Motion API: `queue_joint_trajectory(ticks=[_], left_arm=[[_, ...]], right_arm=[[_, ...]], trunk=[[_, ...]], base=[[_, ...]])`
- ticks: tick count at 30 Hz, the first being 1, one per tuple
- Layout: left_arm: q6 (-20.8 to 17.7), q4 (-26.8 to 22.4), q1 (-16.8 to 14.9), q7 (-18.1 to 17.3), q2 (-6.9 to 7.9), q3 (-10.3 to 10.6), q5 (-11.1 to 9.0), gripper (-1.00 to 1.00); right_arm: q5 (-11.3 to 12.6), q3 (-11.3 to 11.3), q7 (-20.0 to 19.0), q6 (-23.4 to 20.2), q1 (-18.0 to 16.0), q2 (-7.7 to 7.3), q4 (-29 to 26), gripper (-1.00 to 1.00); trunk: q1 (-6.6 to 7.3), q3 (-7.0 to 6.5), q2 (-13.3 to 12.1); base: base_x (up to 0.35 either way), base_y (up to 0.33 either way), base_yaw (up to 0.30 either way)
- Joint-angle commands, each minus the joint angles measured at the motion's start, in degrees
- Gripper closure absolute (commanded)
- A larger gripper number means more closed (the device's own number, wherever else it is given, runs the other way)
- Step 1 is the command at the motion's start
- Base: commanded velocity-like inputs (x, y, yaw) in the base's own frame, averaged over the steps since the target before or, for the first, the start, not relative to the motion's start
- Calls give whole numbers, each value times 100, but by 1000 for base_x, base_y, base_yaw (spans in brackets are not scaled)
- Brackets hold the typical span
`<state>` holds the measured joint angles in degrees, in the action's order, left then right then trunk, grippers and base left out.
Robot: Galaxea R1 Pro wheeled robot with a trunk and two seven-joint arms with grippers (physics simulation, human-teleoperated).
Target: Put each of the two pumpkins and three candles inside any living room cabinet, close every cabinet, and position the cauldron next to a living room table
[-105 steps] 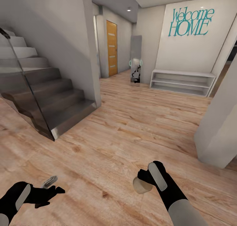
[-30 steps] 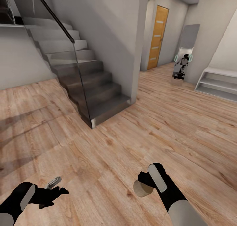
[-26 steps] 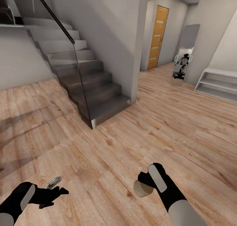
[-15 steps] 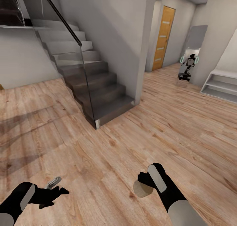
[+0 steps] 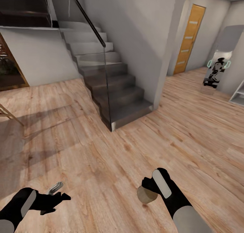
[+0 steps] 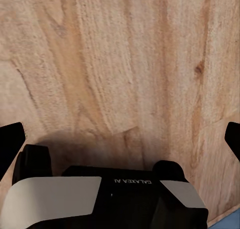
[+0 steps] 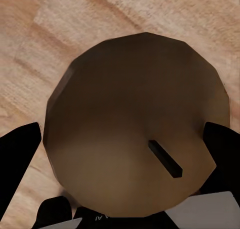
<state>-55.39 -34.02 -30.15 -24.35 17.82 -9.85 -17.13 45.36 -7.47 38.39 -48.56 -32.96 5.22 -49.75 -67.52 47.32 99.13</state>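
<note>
The wood-plank floor (image 5: pixel 101 158) is running across the whole room. A grey staircase (image 5: pixel 115 90) with a glass side panel is standing directly on it, and a leaning mirror (image 5: pixel 217 66) is resting on it by the far wall.

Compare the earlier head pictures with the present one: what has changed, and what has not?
The camera turned left: the grey staircase and orange door slid rightward. Unchanged: the right gripper holds the beige wax candle; the left gripper is open and empty.

The right claw (image 7: pixel 120 154) grips a tan candle (image 7: pixel 135 119) — dark wick showing — over the wooden floor (image 7: pixel 45 29).
</note>
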Motion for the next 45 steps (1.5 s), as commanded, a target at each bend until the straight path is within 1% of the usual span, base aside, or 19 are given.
queue_joint_trajectory(ticks=[1,11,23,30,40,43,45], left_arm=[[1,0,0,0,-1,0,1,-100],[3,0,0,0,-9,9,8,-100],[4,0,0,2,-42,9,8,-100],[3,0,0,5,-44,3,8,-100],[2,0,0,7,-42,-4,8,-100],[2,0,0,7,-42,-1,8,-100],[2,0,0,6,-42,0,8,-100]], right_arm=[[8,0,-7,5,0,0,0,100],[0,-7,-24,7,0,4,148,100],[-1,-8,-24,3,0,6,158,100],[-1,-8,-24,-1,0,6,158,100],[-1,-8,-24,-5,0,5,158,100],[-1,-8,-24,-5,0,5,165,100],[-1,-8,-24,-5,0,6,166,100]], trunk=[[0,0,0],[0,0,0],[0,28,0],[154,-66,-281],[154,-12,-281],[220,-48,-401],[220,-36,-401]], base=[[0,0,290],[0,0,290],[0,0,284],[0,0,264],[0,0,243],[0,0,231],[0,0,225]])
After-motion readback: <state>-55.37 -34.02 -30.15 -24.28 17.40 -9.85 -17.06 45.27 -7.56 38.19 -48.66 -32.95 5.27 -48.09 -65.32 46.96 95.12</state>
